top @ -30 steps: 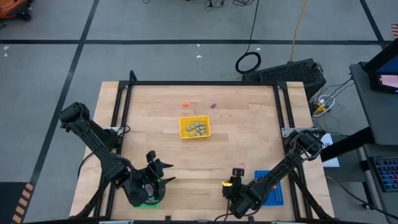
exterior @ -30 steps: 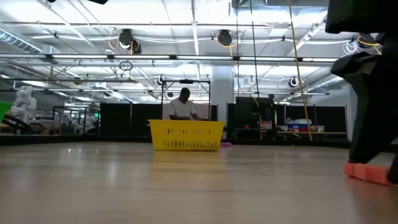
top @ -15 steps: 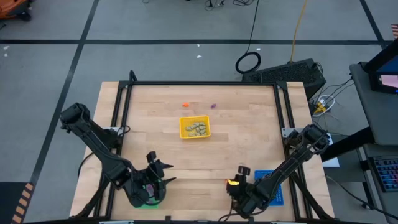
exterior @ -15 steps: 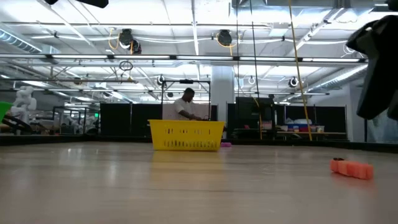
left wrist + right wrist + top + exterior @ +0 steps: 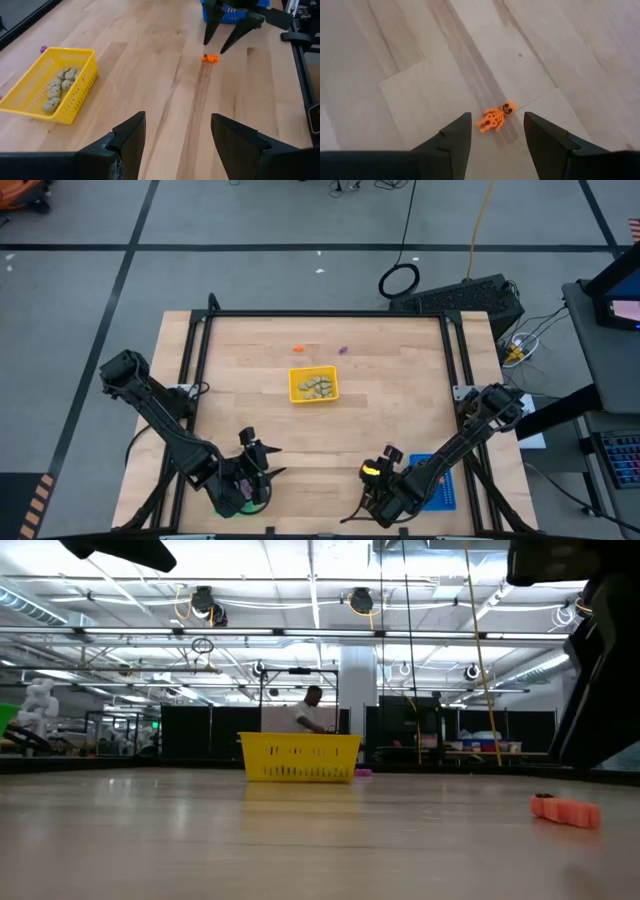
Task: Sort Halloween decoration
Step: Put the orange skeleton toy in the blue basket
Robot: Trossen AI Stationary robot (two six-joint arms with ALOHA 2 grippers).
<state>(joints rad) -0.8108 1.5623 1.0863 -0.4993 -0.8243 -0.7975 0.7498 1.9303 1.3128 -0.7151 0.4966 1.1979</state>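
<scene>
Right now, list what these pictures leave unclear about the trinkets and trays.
- Green tray: high view, mostly covered by the left gripper; its contents are hidden.
- Blue tray: high view, right arm lies across it; left wrist view cuts it at the edge.
- Purple trinket and far orange trinket: too small to tell their shape.
- Beige pieces in the yellow tray: count unclear; low view's tray wall hides them.
</scene>
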